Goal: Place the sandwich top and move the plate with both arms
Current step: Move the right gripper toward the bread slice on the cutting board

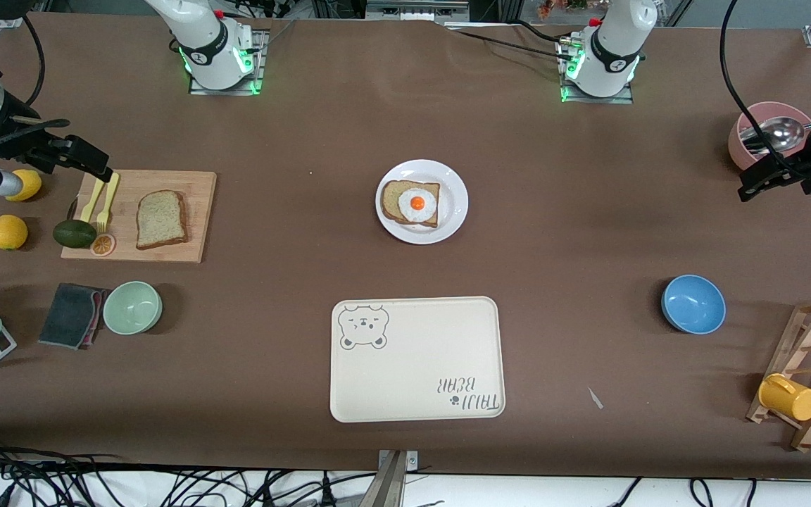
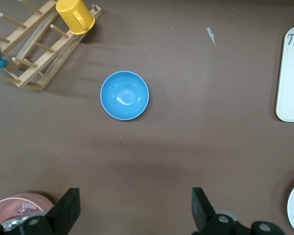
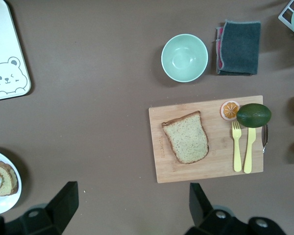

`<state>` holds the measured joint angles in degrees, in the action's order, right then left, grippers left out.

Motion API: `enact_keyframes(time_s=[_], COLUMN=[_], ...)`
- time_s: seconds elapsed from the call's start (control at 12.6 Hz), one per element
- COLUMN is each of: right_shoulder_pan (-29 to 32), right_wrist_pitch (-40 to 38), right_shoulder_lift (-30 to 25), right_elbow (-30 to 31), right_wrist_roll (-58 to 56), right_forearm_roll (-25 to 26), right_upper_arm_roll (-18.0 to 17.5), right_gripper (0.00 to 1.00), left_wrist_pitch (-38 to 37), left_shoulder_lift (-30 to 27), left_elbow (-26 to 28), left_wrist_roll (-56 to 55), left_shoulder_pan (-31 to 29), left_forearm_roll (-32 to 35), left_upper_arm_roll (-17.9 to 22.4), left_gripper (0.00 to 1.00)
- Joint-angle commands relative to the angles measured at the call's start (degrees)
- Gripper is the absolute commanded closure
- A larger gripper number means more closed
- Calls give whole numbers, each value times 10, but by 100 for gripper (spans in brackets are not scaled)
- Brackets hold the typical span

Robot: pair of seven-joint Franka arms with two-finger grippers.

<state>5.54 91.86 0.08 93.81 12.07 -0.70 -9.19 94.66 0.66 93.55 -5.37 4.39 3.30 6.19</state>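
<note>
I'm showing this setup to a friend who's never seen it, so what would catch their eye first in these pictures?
Probably the white plate at the table's middle, holding dark bread topped with a fried egg. Next, the cream bear-print tray, nearer the front camera than the plate. Then the sandwich top lying on the wooden cutting board toward the right arm's end, among lemons and an avocado.

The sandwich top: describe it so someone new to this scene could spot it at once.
Look toward the right arm's end of the table for the wooden cutting board. The sandwich top lies flat on it, beside two yellow utensils. It is bare, light tan and speckled, unlike the darker slice under a fried egg on the white plate.
</note>
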Motion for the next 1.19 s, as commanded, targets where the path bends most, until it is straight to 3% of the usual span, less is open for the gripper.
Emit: enact_keyframes(time_s=[0.0,1.11], right_shoulder_pan=[1,-3], right_wrist_pitch=[0,-10], right_shoulder_lift=[-17,-17], right_elbow=[14,13], right_wrist_roll=[-1,14], right_forearm_roll=[-8,-4], right_upper_arm_roll=[0,-7], right_gripper=[0,0], left_wrist_pitch=[6,6], left_shoulder_lift=[-6,-8], left_elbow=[6,7], left_wrist_roll=[-7,-7], left_shoulder_pan=[0,3], left_forearm_roll=[21,14], left_upper_arm_roll=[-4,-6], left_gripper=[0,0])
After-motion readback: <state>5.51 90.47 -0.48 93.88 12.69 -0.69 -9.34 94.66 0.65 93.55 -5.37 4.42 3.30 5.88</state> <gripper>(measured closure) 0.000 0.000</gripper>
